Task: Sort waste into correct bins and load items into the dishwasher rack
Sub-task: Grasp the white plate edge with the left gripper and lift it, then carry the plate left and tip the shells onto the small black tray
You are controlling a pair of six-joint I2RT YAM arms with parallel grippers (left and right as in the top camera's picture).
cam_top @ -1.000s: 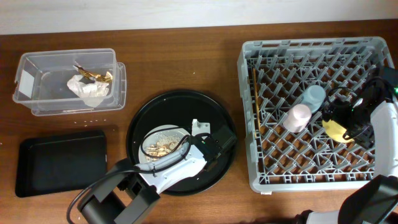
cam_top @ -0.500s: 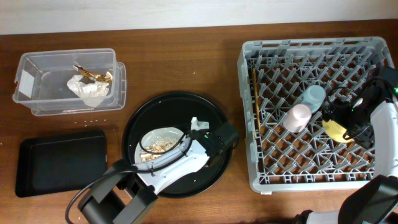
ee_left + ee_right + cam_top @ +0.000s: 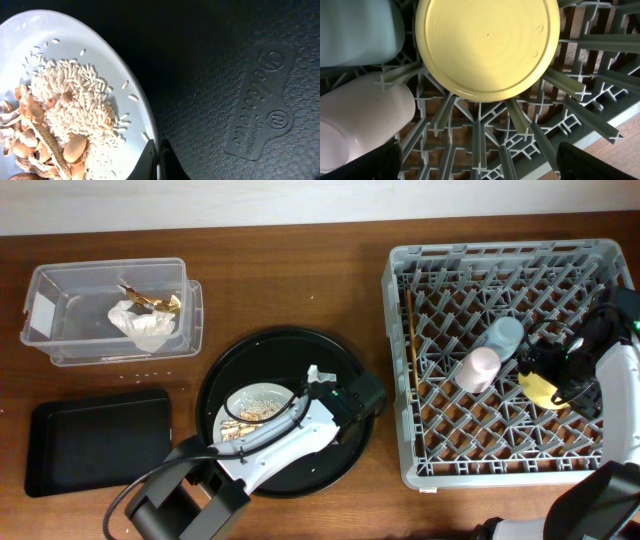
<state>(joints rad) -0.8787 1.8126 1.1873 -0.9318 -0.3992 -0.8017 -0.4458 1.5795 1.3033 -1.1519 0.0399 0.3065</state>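
The grey round plate (image 3: 262, 392) lies in the large round black tray (image 3: 285, 345) and holds beige-brown food scraps (image 3: 250, 418). My left gripper (image 3: 305, 398) is shut on the plate's right rim. In the left wrist view its fingers (image 3: 158, 161) pinch the plate (image 3: 131, 127) beside rice and nut scraps (image 3: 65, 115). The dishwasher rack (image 3: 500, 260) holds the chopsticks (image 3: 410, 340), pink cup (image 3: 478, 368), blue cup (image 3: 503, 335) and yellow bowl (image 3: 540, 388). My right gripper (image 3: 560, 375) is open above the upturned bowl (image 3: 487, 45); its fingers (image 3: 480, 167) are empty.
The clear box (image 3: 60, 285) at the back left holds the crumpled wrapper (image 3: 142, 322) with a gold scrap. The shallow black tray (image 3: 100, 442) sits at the front left. The pink cup (image 3: 355, 120) and blue cup (image 3: 355, 30) lie left of the bowl.
My left gripper has shifted slightly with the plate rim in it, and the plate has moved a little to the left in the round tray. The right arm has not moved.
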